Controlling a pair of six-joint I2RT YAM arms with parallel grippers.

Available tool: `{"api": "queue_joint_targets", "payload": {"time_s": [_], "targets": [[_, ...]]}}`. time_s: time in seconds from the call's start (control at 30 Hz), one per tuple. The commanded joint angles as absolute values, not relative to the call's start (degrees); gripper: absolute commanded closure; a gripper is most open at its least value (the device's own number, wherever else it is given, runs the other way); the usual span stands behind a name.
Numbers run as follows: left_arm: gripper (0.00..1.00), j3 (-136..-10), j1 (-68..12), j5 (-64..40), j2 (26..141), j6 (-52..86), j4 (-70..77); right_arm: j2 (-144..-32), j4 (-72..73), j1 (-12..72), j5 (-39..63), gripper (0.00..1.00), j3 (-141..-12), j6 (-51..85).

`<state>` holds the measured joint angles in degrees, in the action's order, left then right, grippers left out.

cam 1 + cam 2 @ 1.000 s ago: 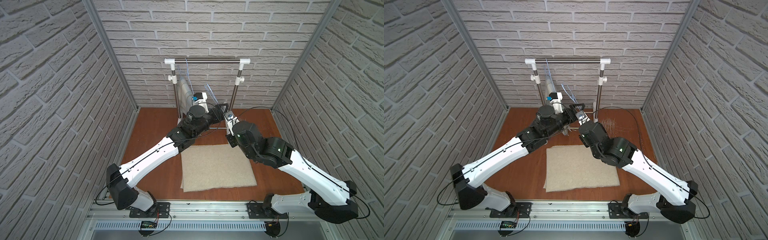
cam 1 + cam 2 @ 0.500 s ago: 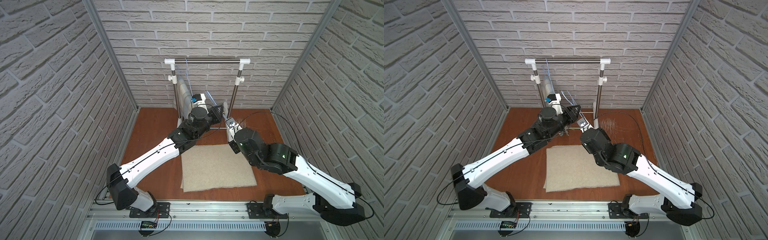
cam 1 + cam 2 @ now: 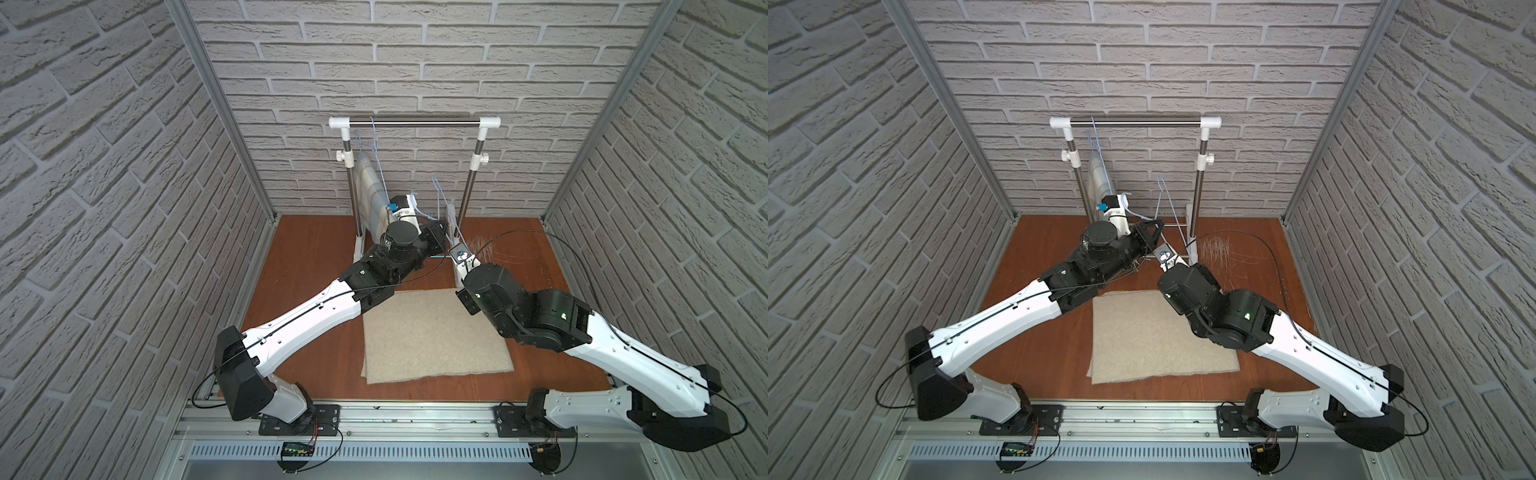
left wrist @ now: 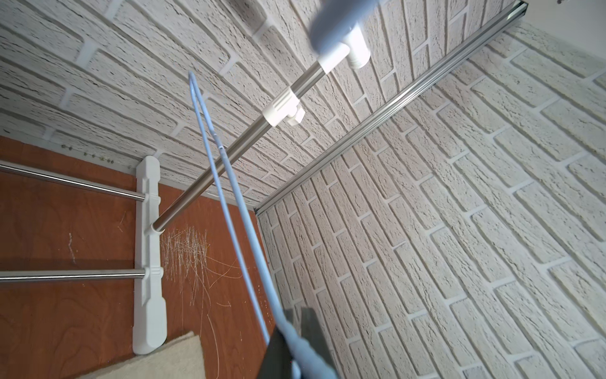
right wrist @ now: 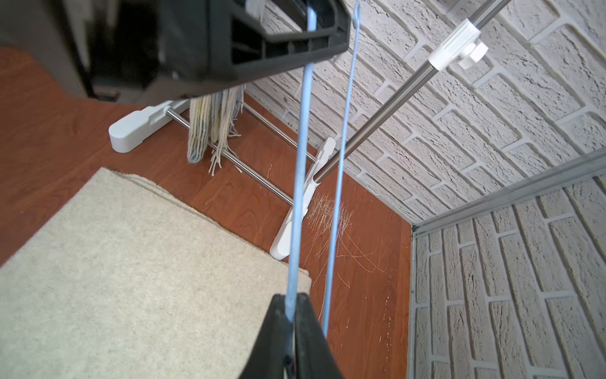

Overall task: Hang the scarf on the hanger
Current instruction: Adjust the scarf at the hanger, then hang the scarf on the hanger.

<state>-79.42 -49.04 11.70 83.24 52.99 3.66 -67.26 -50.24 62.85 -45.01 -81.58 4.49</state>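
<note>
Left pincer (image 4: 290, 323): clamped on the hanger (image 5: 300, 164) wire.
Right pincer (image 5: 290, 305): wire between its jaws, grip unclear.
Scarf (image 3: 432, 332): folded flat on tabletop (image 3: 316, 249).

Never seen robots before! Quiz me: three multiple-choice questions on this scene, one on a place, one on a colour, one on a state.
1. The beige cloth lies: A. over the rail B. on the wooden table C. in a gripper
2. The held hanger is: A. red B. black C. light blue
3. The left gripper is: A. shut on the hanger B. open, empty C. gripping cloth
Key: B, it lies flat before the rack; C, its wire shows blue; A, its fingers pinch the wire.
</note>
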Motion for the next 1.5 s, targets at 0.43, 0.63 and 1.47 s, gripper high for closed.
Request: {"api": "queue_joint_targets", "payload": {"time_s": [0.43, 0.63, 1.47], "targets": [[1.00, -44.1, -54.1, 15.1, 70.3, 54.6, 14.3, -59.7, -57.4, 21.3, -4.4, 0.12, -66.3, 30.2], [1.00, -35.0, -55.3, 15.6, 70.2, 56.3, 23.4, -63.9, -49.3, 12.0, 1.7, 0.13, -52.8, 30.8], [1.00, -21.3, -59.7, 28.5, 82.4, 62.1, 39.2, -82.5, -31.4, 9.7, 2.1, 0.25, -42.2, 25.8]]}}
